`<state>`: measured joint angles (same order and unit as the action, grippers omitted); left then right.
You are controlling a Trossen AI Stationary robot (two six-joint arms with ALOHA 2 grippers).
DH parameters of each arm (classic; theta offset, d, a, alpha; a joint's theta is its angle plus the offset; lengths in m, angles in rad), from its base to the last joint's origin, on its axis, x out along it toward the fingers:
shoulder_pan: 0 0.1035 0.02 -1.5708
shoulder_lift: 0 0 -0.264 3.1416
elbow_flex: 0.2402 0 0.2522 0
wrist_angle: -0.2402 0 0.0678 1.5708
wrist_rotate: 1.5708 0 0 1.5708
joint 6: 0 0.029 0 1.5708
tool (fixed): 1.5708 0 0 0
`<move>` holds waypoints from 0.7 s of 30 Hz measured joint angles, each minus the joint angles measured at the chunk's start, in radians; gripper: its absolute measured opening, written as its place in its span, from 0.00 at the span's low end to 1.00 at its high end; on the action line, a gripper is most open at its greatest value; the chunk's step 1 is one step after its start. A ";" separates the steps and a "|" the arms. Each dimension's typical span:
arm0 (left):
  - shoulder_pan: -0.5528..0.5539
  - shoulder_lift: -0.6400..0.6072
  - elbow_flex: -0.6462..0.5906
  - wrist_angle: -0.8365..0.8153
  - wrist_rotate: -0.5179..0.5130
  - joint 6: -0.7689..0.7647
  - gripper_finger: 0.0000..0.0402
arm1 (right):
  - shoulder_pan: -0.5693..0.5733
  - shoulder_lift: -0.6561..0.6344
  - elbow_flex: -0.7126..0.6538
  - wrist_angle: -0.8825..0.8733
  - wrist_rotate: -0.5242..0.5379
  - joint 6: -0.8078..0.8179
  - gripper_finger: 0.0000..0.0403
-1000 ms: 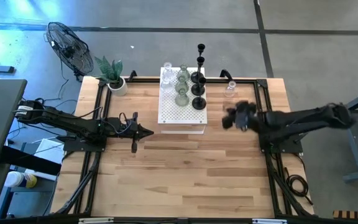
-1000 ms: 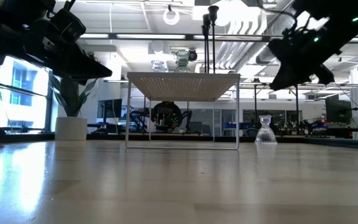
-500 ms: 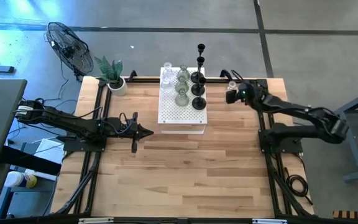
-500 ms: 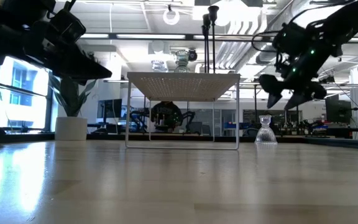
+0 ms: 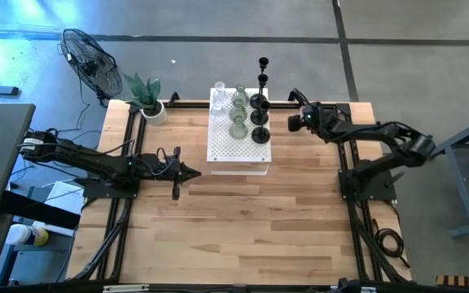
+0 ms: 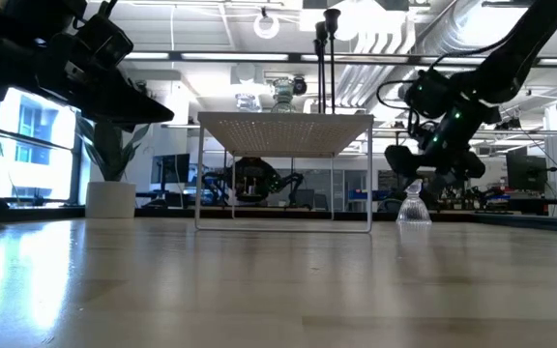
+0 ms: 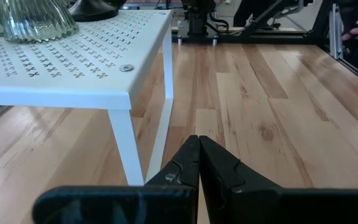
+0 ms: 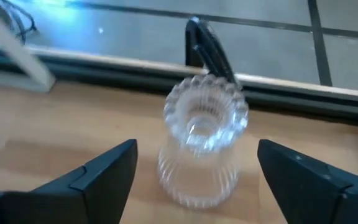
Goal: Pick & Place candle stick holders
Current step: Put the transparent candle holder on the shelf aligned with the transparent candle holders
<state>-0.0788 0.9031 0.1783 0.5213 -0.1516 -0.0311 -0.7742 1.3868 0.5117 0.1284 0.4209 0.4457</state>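
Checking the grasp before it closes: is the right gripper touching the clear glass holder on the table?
Apart. The right wrist view shows the clear glass holder between the open right gripper, wood visible on both sides.

A: Right arm, pose relative to the white perforated stand (image 5: 239,140)?
B: It reaches from its base, well to the right of the stand, across to the table's far edge. The right gripper (image 5: 297,122) sits just right of the stand's far right corner, tilted downward.

A: State of that gripper?
B: Its two fingers (image 8: 107,177) are spread wide, one on each side of a clear ribbed glass holder (image 8: 202,144), touching neither side.

A: Left arm?
B: Stretched low from the table's left side. The left gripper (image 5: 195,172) points at the stand's near left corner, just short of it, fingertips (image 7: 197,163) pressed together, holding nothing.
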 joint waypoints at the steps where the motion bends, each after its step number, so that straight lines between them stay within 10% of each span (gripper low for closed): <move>1: 0.000 0.000 0.000 0.000 0.000 0.000 0.00 | -0.011 0.016 0.000 0.026 -0.001 0.001 0.80; 11: 0.000 0.000 0.000 0.000 0.000 0.000 0.00 | -0.047 0.094 0.000 0.179 -0.028 -0.011 0.73; 21: 0.000 0.000 0.000 0.000 -0.015 0.000 0.00 | -0.047 0.094 0.000 0.198 -0.057 -0.046 0.45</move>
<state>-0.0792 0.9031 0.1783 0.5213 -0.1665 -0.0307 -0.8207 1.4809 0.5115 0.3267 0.3640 0.4000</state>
